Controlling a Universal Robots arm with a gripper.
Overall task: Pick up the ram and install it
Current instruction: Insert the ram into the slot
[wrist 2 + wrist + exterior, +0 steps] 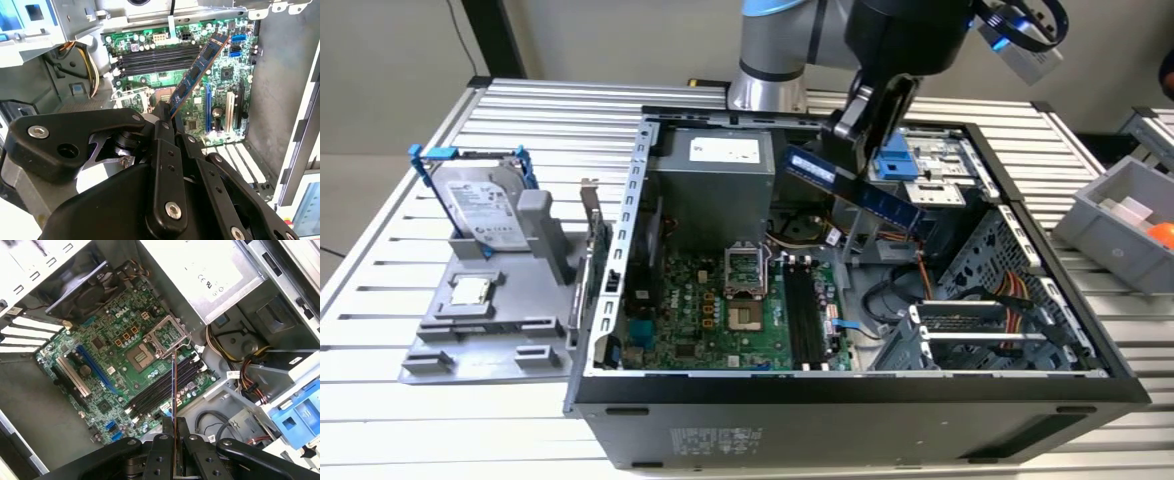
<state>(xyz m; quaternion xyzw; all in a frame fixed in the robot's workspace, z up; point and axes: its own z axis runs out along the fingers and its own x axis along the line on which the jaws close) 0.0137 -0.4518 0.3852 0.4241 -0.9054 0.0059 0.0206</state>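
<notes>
The ram [858, 192] is a long blue stick with black chips. It hangs tilted above the open computer case, and my gripper [865, 150] is shut on its upper edge. In the second wrist view the ram [197, 70] juts out from my gripper [165, 114] over the green motherboard [225, 75], its far end above the black memory slots [155, 56]. The first wrist view has the ram [174, 385] edge-on between my gripper's fingertips [175, 424], at an angle to the memory slots [155, 392] below and apart from them.
The case [854, 385] holds a grey power supply [714, 185], an empty processor socket [743, 265], cables and a drive cage [987, 330]. At the exterior view's left, a grey fixture [487, 340] carries a hard drive [480, 205] and a small silver chip [467, 290]. A grey bin [1121, 215] stands at its right.
</notes>
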